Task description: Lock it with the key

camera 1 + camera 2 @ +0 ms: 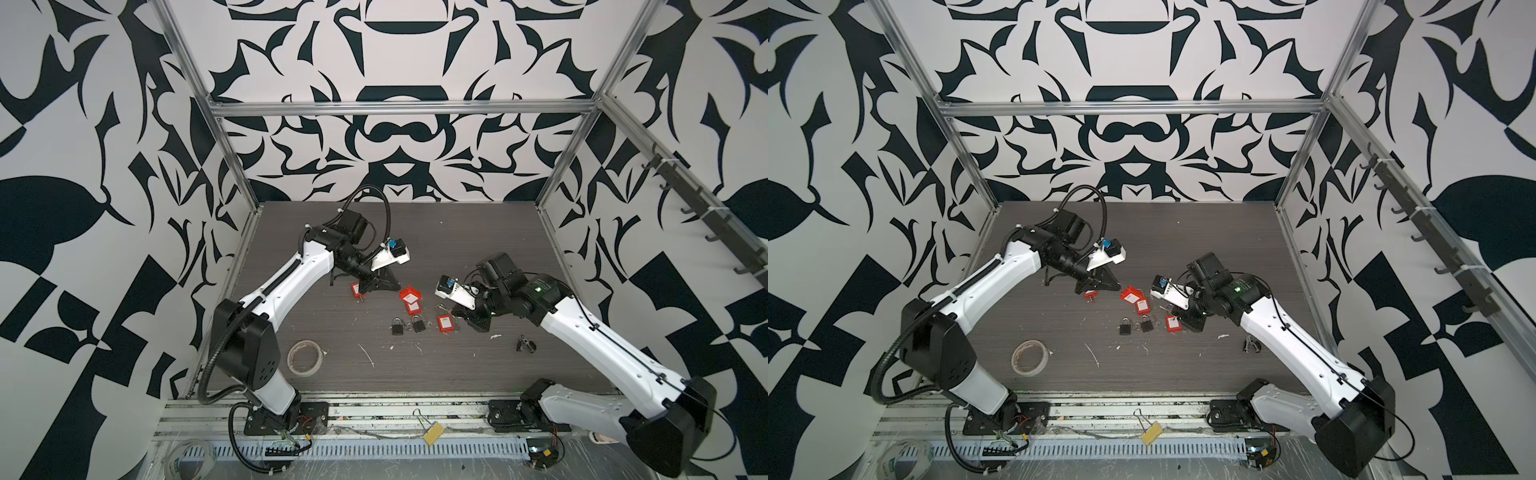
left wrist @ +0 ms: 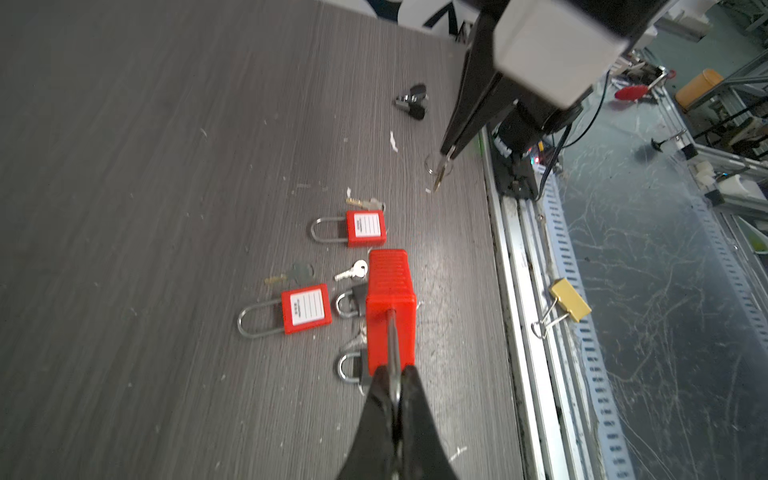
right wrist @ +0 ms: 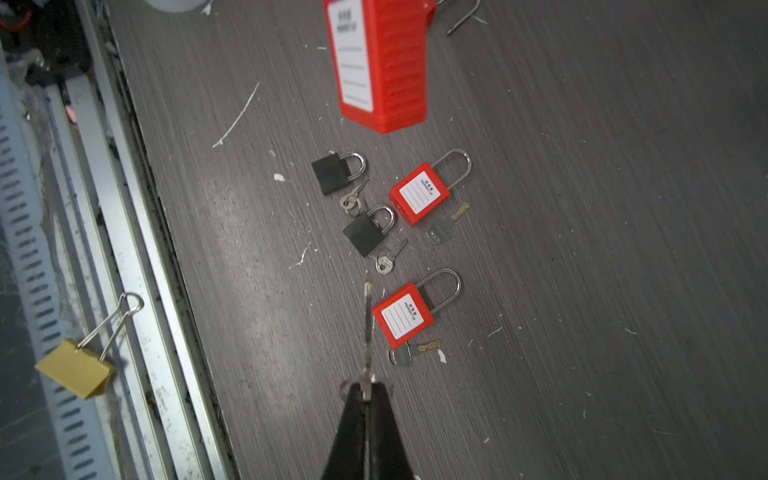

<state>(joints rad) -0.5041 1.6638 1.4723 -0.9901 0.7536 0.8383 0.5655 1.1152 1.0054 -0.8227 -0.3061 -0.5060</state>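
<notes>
While the left jaws grip shut on the shackle of a red padlock (image 2: 390, 299) above the desk (image 3: 582, 249) left of centre, right jaws clamped on a key (image 3: 368, 324), 3 spare red locks (image 3: 419, 193), 2 black locks (image 3: 332, 172) lying between.

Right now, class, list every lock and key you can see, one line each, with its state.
Held red padlock: lifted, shackle pinched in the shut left jaws.
Held key: pinched in the shut right jaws.
Three red padlocks: lying flat, two with shackles shut.
Two black padlocks: lying flat, shackles shut.
Loose keys: lying beside the padlocks, none inserted.
</notes>
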